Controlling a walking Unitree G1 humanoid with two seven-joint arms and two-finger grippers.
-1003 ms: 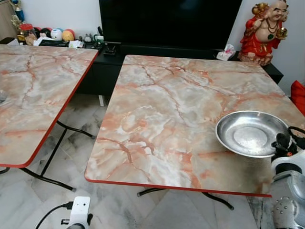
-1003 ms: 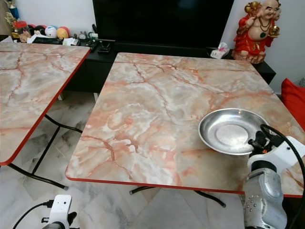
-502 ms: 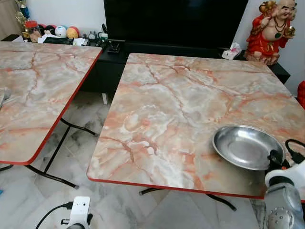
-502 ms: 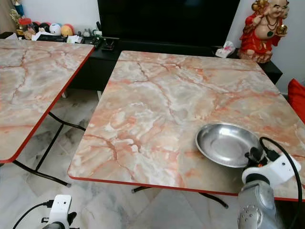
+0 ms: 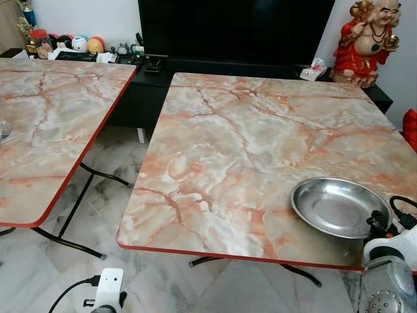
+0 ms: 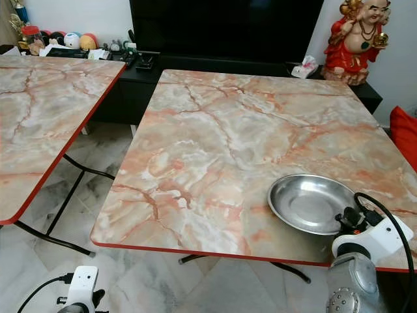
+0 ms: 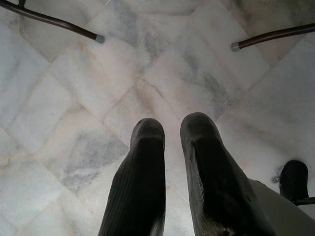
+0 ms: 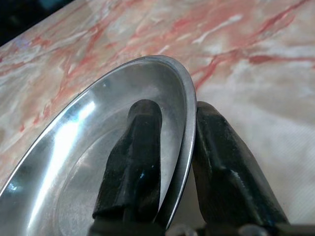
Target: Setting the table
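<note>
A round steel plate (image 5: 339,207) is held just above the pink marble table (image 5: 247,150) near its front right corner. My right gripper (image 8: 178,128) is shut on the steel plate's (image 8: 98,147) near rim, one finger inside the dish and one outside. The right arm's wrist (image 6: 365,238) shows at the front right of the plate (image 6: 311,203). My left gripper (image 7: 171,129) hangs low over the tiled floor, its two fingers nearly together with nothing between them.
A second marble table (image 5: 45,117) stands to the left, with a floor gap between the two. Behind are a black TV cabinet (image 5: 195,72), a red statue (image 5: 368,42) and small clutter at the back left. Table legs (image 7: 59,22) cross the floor.
The camera has shifted slightly. The plate, held by the right gripper, has come a little nearer the front right corner than a second ago and is held lower over the table.
</note>
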